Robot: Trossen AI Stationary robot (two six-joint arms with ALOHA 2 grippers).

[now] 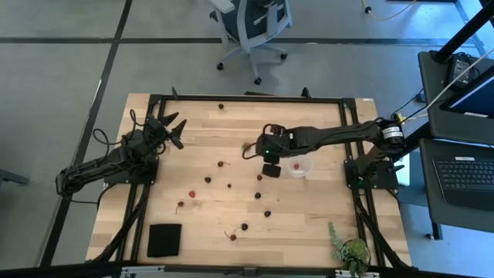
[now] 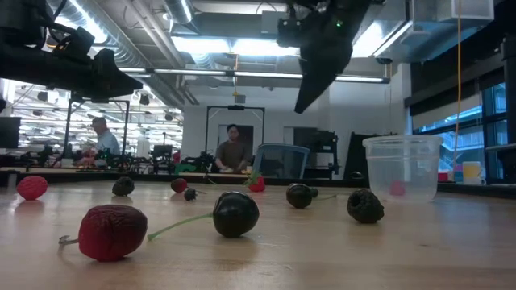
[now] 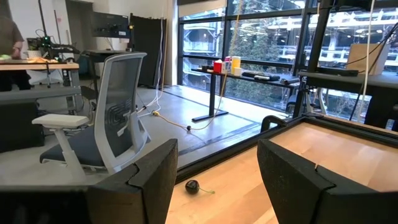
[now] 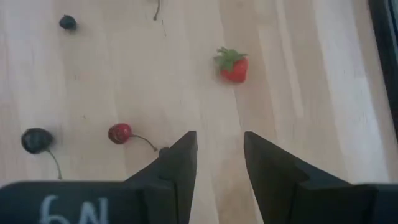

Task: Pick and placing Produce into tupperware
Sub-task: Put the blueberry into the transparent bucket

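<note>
While the right gripper [image 1: 266, 150] hangs empty and half-open left of the tub [image 1: 298, 167], with the left gripper [image 1: 174, 131] idle and wide at the far left, the fruits [image 1: 258, 195] scattered mid-table look light, soft, roll-prone, best pinched gently across the body.

produce [image 1: 245, 227] scattered on table [image 1: 201, 135]; tupperware [image 1: 299, 167] right.

High cam looks straight down; low cam sits at tabletop level; both share tub [image 1: 299, 167].
</note>
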